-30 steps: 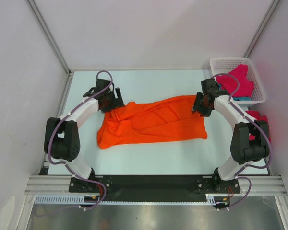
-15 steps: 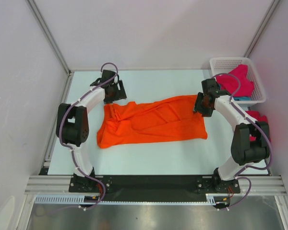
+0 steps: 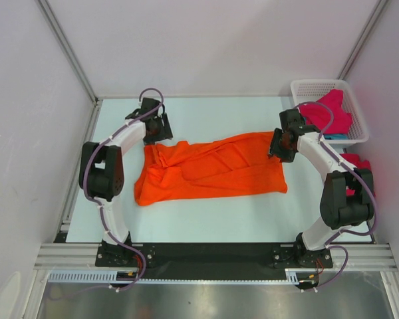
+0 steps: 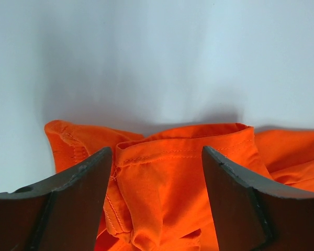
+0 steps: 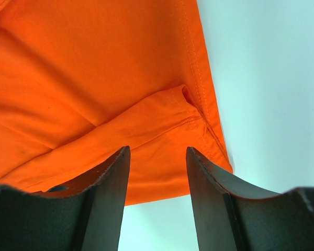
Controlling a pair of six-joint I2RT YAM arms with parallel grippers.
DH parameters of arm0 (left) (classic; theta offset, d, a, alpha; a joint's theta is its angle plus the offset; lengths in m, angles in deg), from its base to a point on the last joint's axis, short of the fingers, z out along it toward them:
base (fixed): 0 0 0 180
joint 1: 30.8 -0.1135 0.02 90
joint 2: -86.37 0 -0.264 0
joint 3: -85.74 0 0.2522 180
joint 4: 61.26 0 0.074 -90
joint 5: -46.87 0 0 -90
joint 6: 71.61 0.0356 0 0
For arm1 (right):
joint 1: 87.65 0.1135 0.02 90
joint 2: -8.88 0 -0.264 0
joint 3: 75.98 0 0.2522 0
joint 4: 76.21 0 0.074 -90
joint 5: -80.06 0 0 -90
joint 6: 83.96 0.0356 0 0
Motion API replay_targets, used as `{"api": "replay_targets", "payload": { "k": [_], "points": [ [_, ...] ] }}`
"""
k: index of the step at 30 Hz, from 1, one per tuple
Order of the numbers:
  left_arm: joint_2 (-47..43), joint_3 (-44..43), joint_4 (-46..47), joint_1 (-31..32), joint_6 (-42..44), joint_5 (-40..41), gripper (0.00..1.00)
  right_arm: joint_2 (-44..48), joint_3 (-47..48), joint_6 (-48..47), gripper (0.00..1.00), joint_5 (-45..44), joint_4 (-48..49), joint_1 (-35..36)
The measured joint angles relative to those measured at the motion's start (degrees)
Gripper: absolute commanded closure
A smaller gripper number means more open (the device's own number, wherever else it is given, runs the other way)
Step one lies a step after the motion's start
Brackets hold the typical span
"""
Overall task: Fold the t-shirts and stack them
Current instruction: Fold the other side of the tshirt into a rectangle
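From above, a bright orange short-sleeved cloth t-shirt [image 3: 213,169] lies in the middle of the pale table [image 3: 213,219] as a long band running from 9 to 3 o'clock. It appears doubled lengthwise, with creases bunched toward its 9 o'clock end. The left gripper [image 3: 161,135] hangs at the band's 10 o'clock corner and the right gripper [image 3: 277,147] at its 2 o'clock corner. A white plastic mesh basket [image 3: 306,85] sits at 2 o'clock on the table. It holds a magenta-red t-shirt [image 3: 329,111] with a sliver of teal cloth [image 3: 334,137] under it. A second magenta-red heap [image 3: 359,161] lies beside the right arm at 3 o'clock.

In the left wrist view, the dark fingers [image 4: 78,193] stand wide apart. A stitched orange hem sits between them, and bare table lies beyond at 12 o'clock. Nothing is pinched.

In the right wrist view, the jaws are also apart, though narrower. They straddle a folded-over corner where two hems meet, and the table shows at 3 o'clock.

By my reading, the first shirt is only partly folded. A crosswise fold appears to be the step in hand, with both grippers set to take the far corners. No stack exists yet, and three shirts seem to be left.
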Motion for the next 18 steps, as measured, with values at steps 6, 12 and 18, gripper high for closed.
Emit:
{"api": "replay_targets", "payload": {
  "k": [6,12,18],
  "points": [
    [1.6,0.0,0.0,-0.1,-0.1,-0.5,0.35,0.0,-0.1,0.0,0.48,0.0,-0.1,-0.1],
    [3.1,0.3,-0.2,-0.3,-1.3,-2.3,0.94,0.4,-0.7,0.0,0.48,-0.1,-0.2,-0.4],
    [2.7,0.4,-0.9,-0.4,-1.6,-2.6,0.98,1.3,-1.3,-0.1,0.48,-0.2,-0.3,-0.7]
  ]
}}
